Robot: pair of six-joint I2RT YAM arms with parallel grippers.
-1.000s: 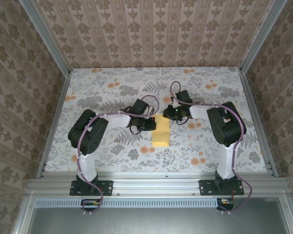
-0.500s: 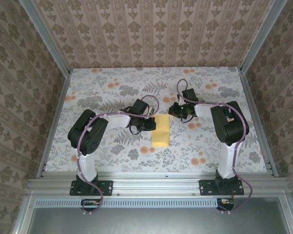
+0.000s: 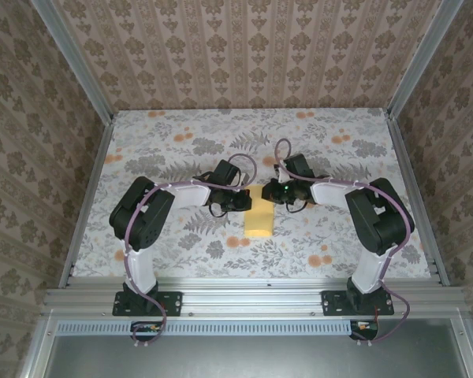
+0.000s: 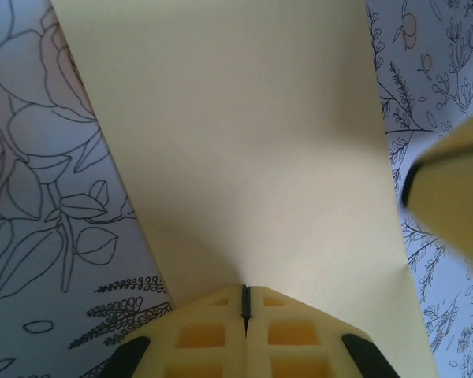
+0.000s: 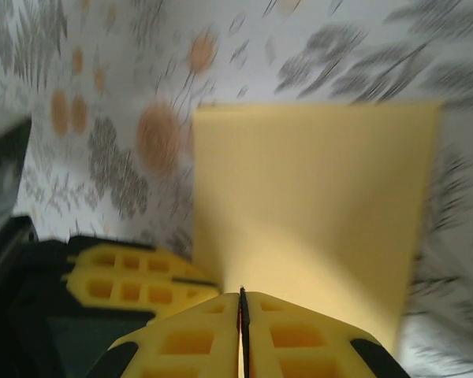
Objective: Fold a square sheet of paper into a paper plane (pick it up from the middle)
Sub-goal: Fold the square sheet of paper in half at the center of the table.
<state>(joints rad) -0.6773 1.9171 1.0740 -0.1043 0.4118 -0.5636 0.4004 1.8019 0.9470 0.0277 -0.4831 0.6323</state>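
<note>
A thin, plain yellow-orange sheet of paper [image 3: 259, 220] lies flat as a narrow rectangle, longer from far to near than from side to side. It sits on the grey flower-printed cloth [image 3: 181, 142] that covers the table [image 3: 244, 279], about midway between the left and right edges and somewhat nearer the near edge than the far one. The left claw [image 3: 247, 201] reaches in from the left and meets the sheet's left edge toward its far end. In the left wrist view its two yellow fingers are pressed together [image 4: 246, 303] right at the border of the paper [image 4: 236, 142], and a blurred finger [image 4: 453, 197] of the other arm shows at the right. The right claw [image 3: 273, 193] comes in from the right over the sheet's far right corner. In its own wrist view [image 5: 242, 311] its fingers are likewise pressed flat against each other at the edge of the paper [image 5: 315, 197], with a left finger [image 5: 134, 276] just beside them. Whether either claw has a layer of paper nipped between its tips cannot be told.
</note>
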